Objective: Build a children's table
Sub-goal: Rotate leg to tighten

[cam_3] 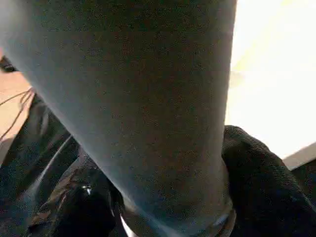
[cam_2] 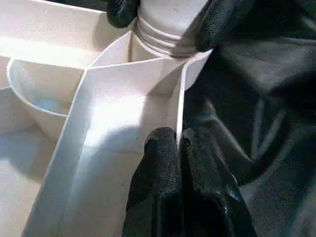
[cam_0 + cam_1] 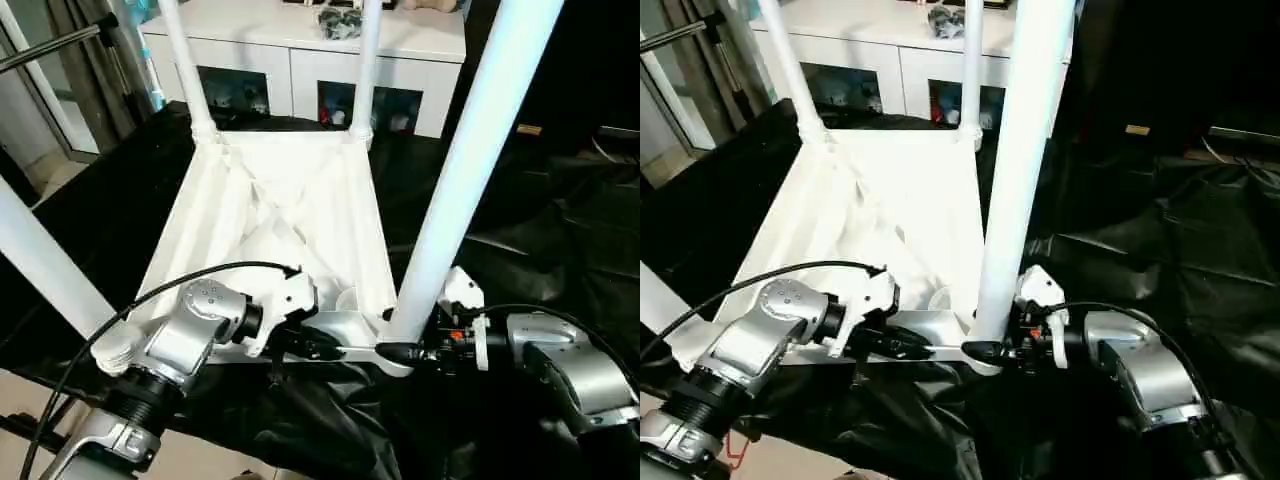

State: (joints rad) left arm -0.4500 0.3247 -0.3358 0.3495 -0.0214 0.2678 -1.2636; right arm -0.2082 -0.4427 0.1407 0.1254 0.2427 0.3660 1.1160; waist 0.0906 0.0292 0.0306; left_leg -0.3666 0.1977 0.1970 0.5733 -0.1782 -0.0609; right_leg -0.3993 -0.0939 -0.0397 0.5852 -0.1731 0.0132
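Note:
The children's table lies upside down on black cloth, its white ribbed tabletop facing up. Two legs stand in the far corner sockets. A third leg rises at the near left. The near right leg stands in its corner socket, and my right gripper is closed around its base, one finger on each side. My left gripper is shut on the tabletop's thin near rim, just left of that socket.
A white glass-door cabinet stands behind the table with small things on top. Crumpled black cloth covers the floor to the right and near me. A curtain and a metal bar are at the far left.

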